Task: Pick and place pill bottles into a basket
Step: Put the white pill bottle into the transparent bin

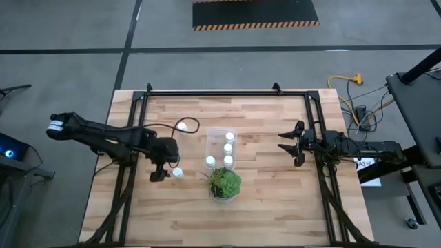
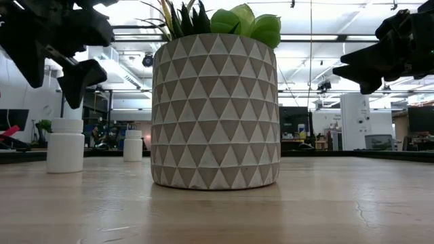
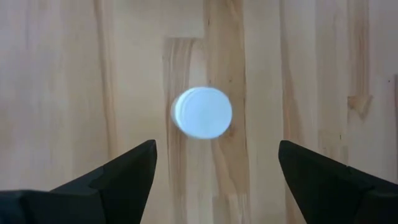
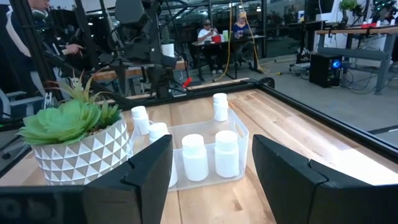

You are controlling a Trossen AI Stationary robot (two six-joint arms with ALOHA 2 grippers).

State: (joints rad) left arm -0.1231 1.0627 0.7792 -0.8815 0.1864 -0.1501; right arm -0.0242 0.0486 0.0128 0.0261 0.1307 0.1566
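Wooden planks make up the table (image 1: 262,207), which stands on a grey concrete floor. From above, the left gripper (image 1: 165,171) hangs with its jaws spread wide, and a loose pill bottle (image 1: 177,172) stands on the wood just beside its fingertips, not gripped. Off to that gripper's far side lies the clear basket (image 1: 213,135) with four bottles in it, and the potted plant (image 1: 224,183) sits touching or almost touching the basket's near end. The right gripper (image 1: 289,144) waits well apart on the other side of the basket, jaws partly open and holding nothing.

At table height, the plant pot (image 2: 214,112) fills the middle. The left gripper (image 2: 68,54) hangs above a bottle (image 2: 66,144) without touching it; a second bottle (image 2: 133,144) stands farther back. The right gripper (image 2: 369,64) hovers high, clear of everything.

Looking down from the left wrist, the white cap (image 3: 201,112) lies between the two wide-set fingers (image 3: 118,174), ahead of their tips and touching neither.

From the right wrist, the basket (image 4: 239,134) sits ahead between the parted fingers (image 4: 143,171), bottles upright inside it, one bottle (image 4: 140,119) outside beyond it, and the plant (image 4: 71,140) is beside it. People sit in the room behind.
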